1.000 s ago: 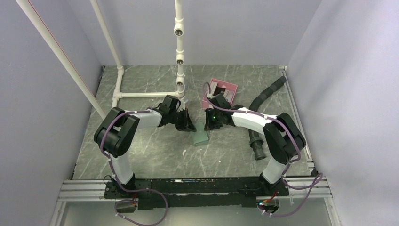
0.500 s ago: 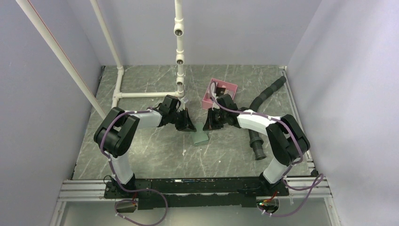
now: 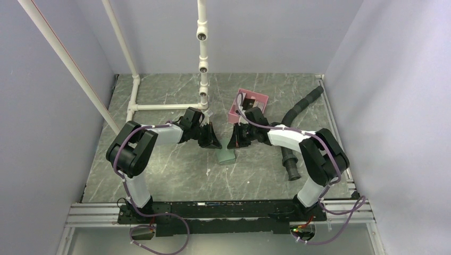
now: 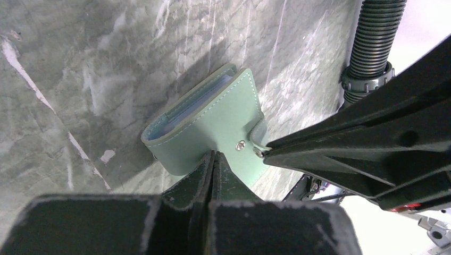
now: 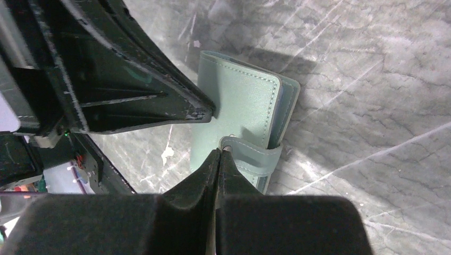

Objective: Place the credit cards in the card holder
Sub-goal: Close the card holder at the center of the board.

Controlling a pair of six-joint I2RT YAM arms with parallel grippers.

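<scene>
Folded shut and flat on the marble table (image 3: 175, 175): card holder (image 3: 226, 156), near the pink tray (image 3: 262, 97), off its near-left corner toward the arm bases. Snap tab (image 5: 256, 154) wrapped round one edge onto the cover; light blue inner leaves showing along a side in the left wrist view. Left gripper (image 3: 214, 142) clenched with nothing between the fingers, low to the left of the tray's near corner, tip touching the holder's cover at its edge. Right gripper (image 3: 233, 144) likewise clenched tight, just off the tray's near side, tips set at the snap end of the tab; unclear whether any of the tab is pinched. Dark shapes (image 3: 250, 101) inside the tray, partly hidden by the right arm, too small to identify. Black ribbed hose (image 3: 290, 159) to the right of the tray.
</scene>
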